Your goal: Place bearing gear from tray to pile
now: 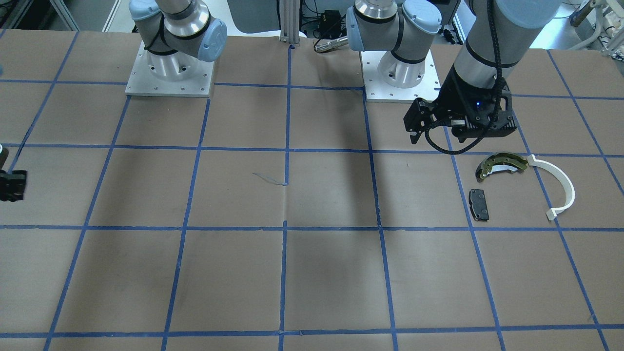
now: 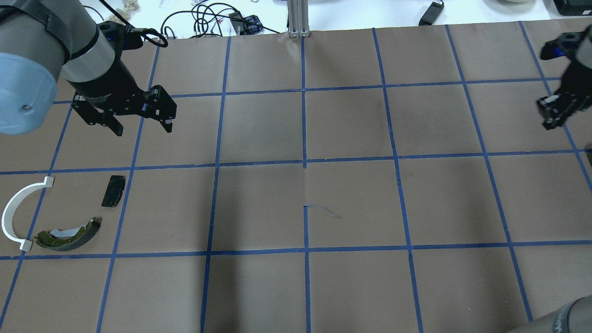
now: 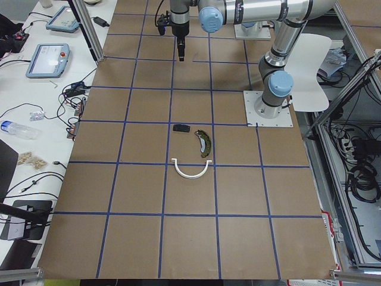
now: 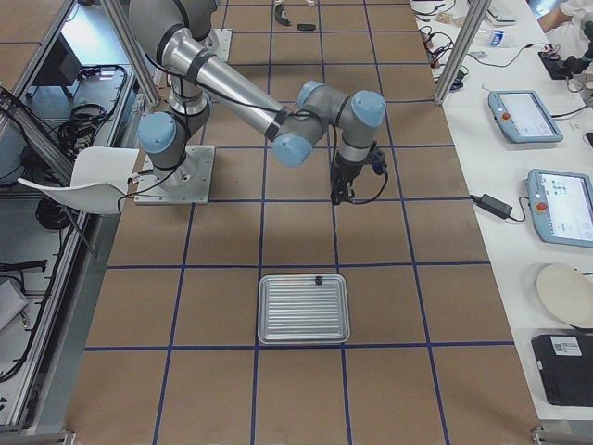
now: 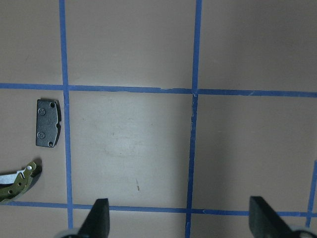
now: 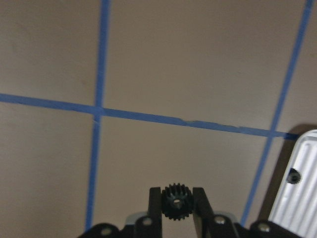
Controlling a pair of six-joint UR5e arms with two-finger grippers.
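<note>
My right gripper (image 6: 177,203) is shut on a small black bearing gear (image 6: 177,200), held above the brown table just left of the tray (image 6: 299,203). The ridged tray (image 4: 304,308) holds another small black gear (image 6: 294,175) near its rim. The pile lies at the table's left end: an olive brake shoe (image 2: 69,236), a white plastic arc (image 2: 5,217) and a black pad (image 2: 114,190). My left gripper (image 2: 141,126) is open and empty, hovering beyond the pile; its wrist view shows the pad (image 5: 48,122) and the shoe's tip (image 5: 17,181).
The table is brown paper with a blue tape grid (image 2: 304,162). The two arm bases (image 1: 170,68) stand on metal plates at the robot's side. Cables and tablets (image 4: 523,116) lie on the white side bench beyond the table edge.
</note>
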